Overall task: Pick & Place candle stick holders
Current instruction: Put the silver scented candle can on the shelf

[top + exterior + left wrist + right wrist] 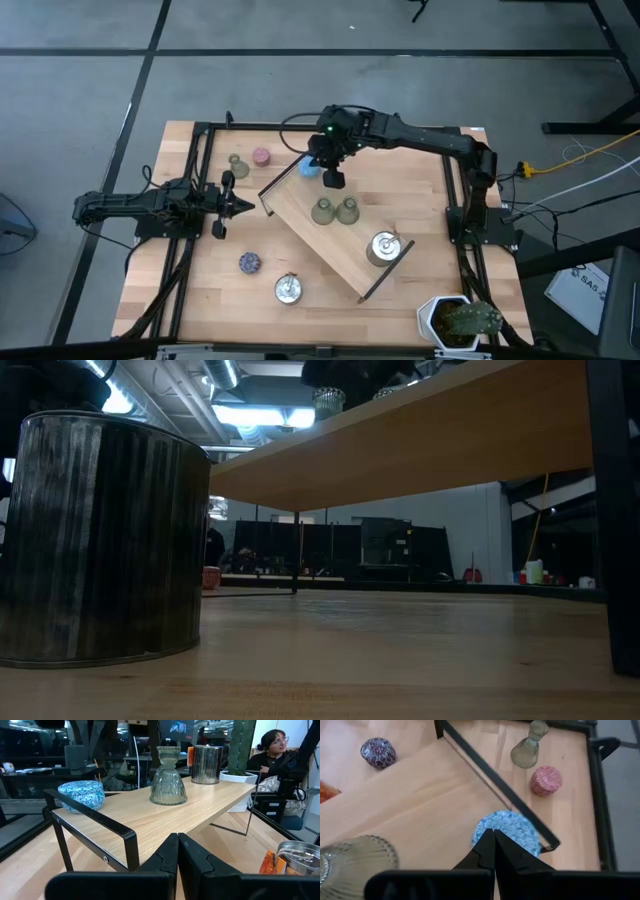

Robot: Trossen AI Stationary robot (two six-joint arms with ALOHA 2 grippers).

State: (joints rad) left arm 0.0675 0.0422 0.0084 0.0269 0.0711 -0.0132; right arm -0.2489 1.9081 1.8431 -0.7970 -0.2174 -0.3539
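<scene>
Partly hidden, the blue holder point(512, 832) sits at the far end of the wooden tray point(338, 247), with the right gripper point(494, 836) hovering over it and covering its near side; whether the fingertips touch it cannot be told. The jaws are pressed together, holding nothing. Two green holders point(335, 211) stand upright mid-tray, necks up; in the left wrist view only one green holder point(168, 776) shows clearly. A silver holder point(383, 247) stands upright near the tray's other end. On the table lie the pink holder point(546, 780), a third green holder point(527, 747), the purple holder point(378, 753) and a second silver holder point(289, 289). The left gripper point(177, 851) waits at the table's left, jaws closed and empty.
</scene>
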